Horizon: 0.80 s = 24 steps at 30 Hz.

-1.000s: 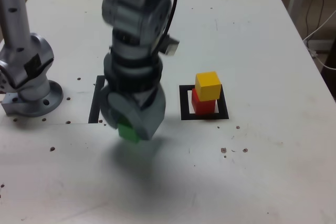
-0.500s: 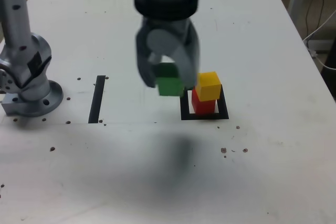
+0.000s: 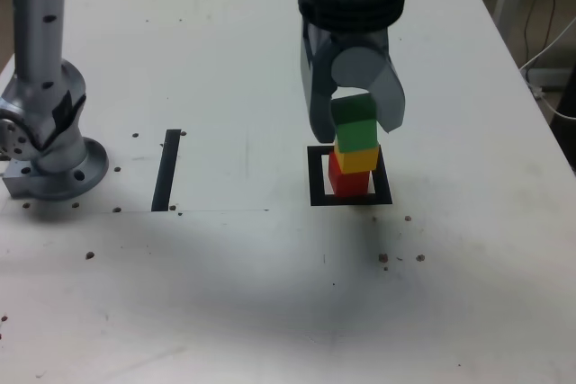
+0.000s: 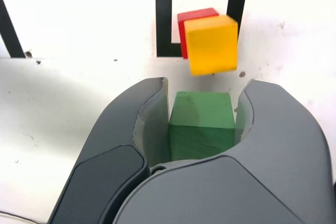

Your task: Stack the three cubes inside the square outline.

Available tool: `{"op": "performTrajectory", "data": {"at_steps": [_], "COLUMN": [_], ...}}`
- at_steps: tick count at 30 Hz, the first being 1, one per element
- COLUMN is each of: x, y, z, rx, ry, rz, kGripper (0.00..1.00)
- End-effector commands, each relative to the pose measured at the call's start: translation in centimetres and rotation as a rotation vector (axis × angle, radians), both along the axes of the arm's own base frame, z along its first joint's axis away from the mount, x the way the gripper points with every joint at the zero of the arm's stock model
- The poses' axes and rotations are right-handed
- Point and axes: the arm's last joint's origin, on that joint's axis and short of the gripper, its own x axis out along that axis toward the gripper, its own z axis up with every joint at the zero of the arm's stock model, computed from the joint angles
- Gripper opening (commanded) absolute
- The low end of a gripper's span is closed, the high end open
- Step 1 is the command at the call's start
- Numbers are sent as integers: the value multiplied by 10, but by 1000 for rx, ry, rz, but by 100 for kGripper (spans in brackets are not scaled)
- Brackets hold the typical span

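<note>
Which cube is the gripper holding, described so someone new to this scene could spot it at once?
On the white tabletop, a flat black square outline surrounds a red cube with a yellow-orange cube on top. The one meant is the matte green cube, gripped between the grey gripper's jaws; unlike its neighbours, it is green and held.

Open bench (image 3: 261, 294) on the exterior view's left of the square outline (image 3: 319, 195), up to the black strip (image 3: 166, 171). Wide open to the exterior view's right too. Blocked inside the outline by the red cube (image 3: 349, 183), with the yellow cube (image 3: 357, 159) on top, slightly offset.
</note>
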Motion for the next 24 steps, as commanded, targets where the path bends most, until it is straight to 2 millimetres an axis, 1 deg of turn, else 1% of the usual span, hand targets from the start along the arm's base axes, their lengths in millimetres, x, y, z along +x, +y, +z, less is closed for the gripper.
{"op": "performTrajectory", "data": {"at_steps": [1,5,11,24], "x": [6,13,19,20], "y": [5,13,23,30], "z": [-5,-9,-12,-12], "rx": [1,6,12,22], "ry": [9,18,17,22], "rz": [-3,-2,5,14], "kGripper": [0,0,0,0]}}
